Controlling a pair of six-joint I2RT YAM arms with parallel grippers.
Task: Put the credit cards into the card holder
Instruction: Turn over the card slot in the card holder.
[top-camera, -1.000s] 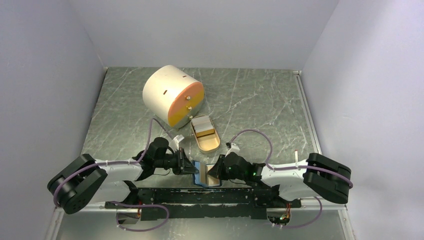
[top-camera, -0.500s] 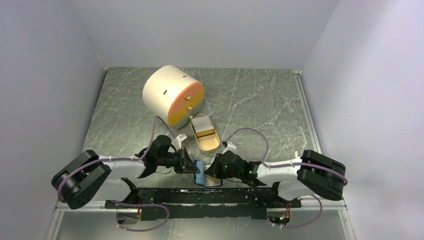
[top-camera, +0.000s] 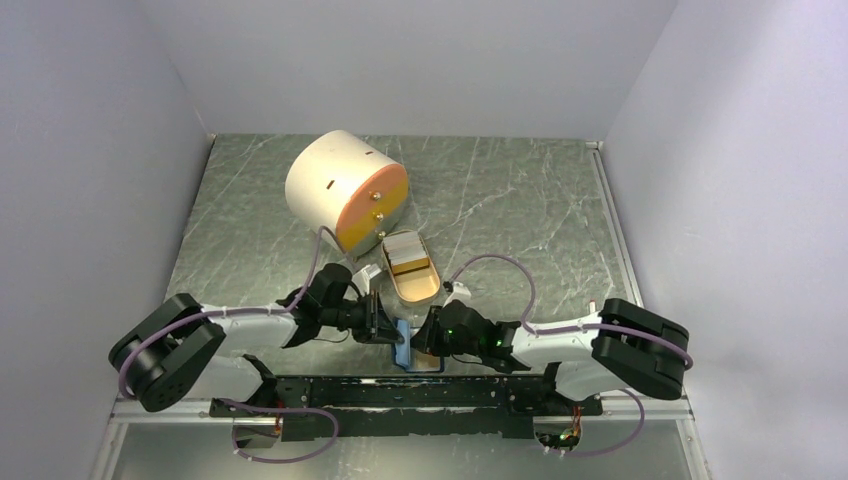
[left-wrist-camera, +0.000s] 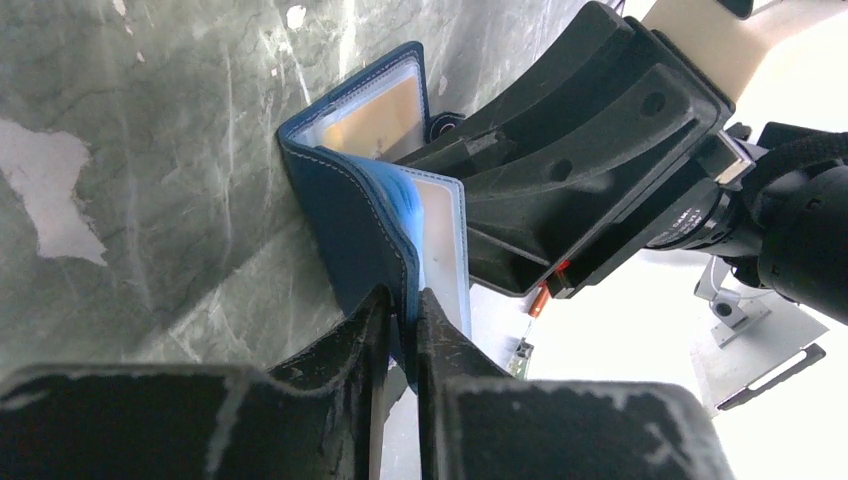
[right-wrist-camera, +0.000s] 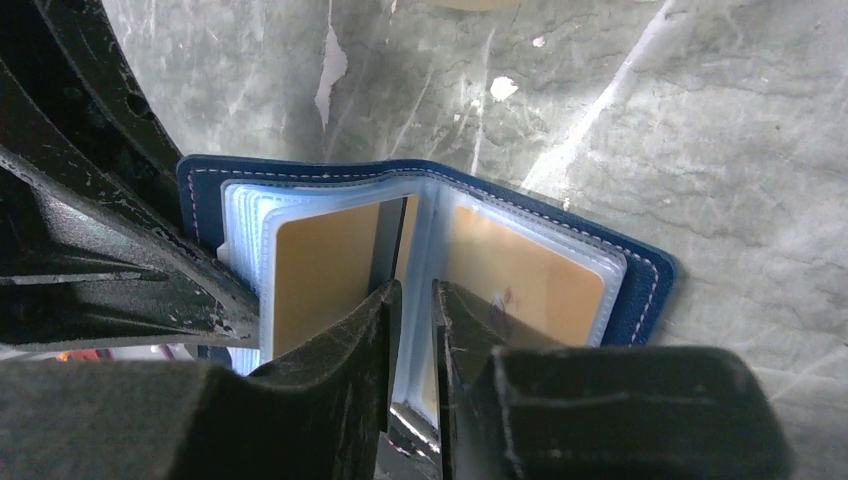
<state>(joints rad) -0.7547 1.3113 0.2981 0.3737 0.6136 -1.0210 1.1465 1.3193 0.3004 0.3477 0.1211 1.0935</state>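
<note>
The dark blue card holder (top-camera: 402, 347) stands open near the table's front edge, between my two grippers. My left gripper (top-camera: 388, 330) is shut on the edge of its blue cover (left-wrist-camera: 350, 210), with the jaws pinched at the cover's rim (left-wrist-camera: 404, 305). My right gripper (top-camera: 424, 338) is slightly open at the clear plastic sleeves inside the card holder (right-wrist-camera: 620, 290), and its tips (right-wrist-camera: 412, 300) sit between two tan-filled sleeves. The credit cards (top-camera: 405, 252), a whitish-grey stack, lie in the tan oval dish (top-camera: 415, 292) behind the grippers.
A big cream cylinder with an orange face (top-camera: 340, 185) lies at the back left, touching the dish's far end. The black base rail (top-camera: 400, 395) runs along the near edge. Grey walls close in on both sides.
Both grippers have shifted a little away from the near edge, with the card holder held between them. The left arm has reached further right. The holder now stands more upright.
</note>
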